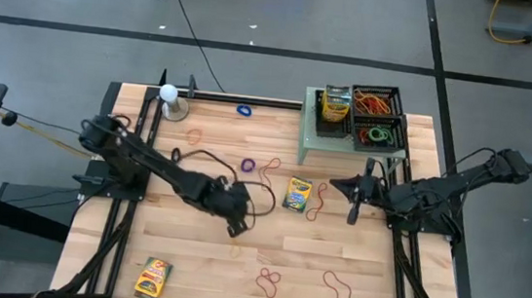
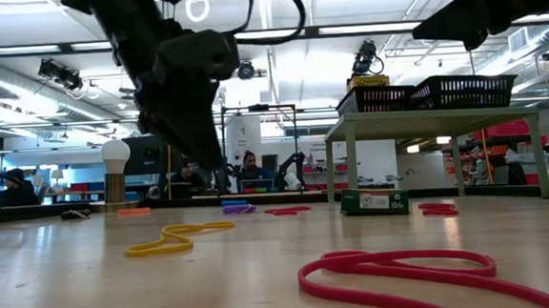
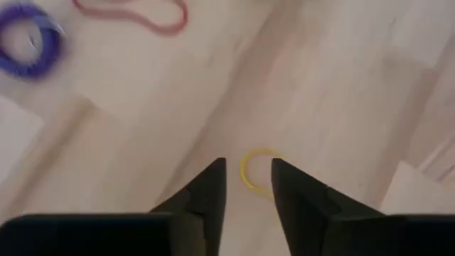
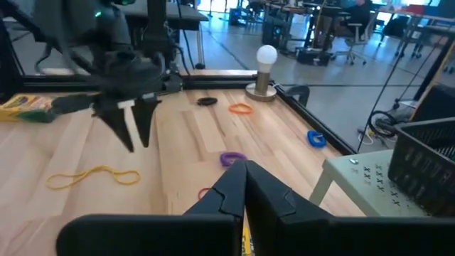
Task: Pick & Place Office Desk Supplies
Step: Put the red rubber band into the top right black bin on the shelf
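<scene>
a thin yellow rubber-band loop point(image 3: 256, 172) lies flat on the light wooden table point(image 1: 196, 269), near the middle and toward its front. the left gripper point(image 1: 236, 226) hangs just above it, its two dark fingers point(image 3: 206, 192) narrowly parted and gripping nothing, the loop just past their tips. to its right, a yellow-green crayon box point(image 1: 298, 194) lies among red loops. the right gripper point(image 1: 353, 214) hovers beyond that box, pressed closed and empty
</scene>
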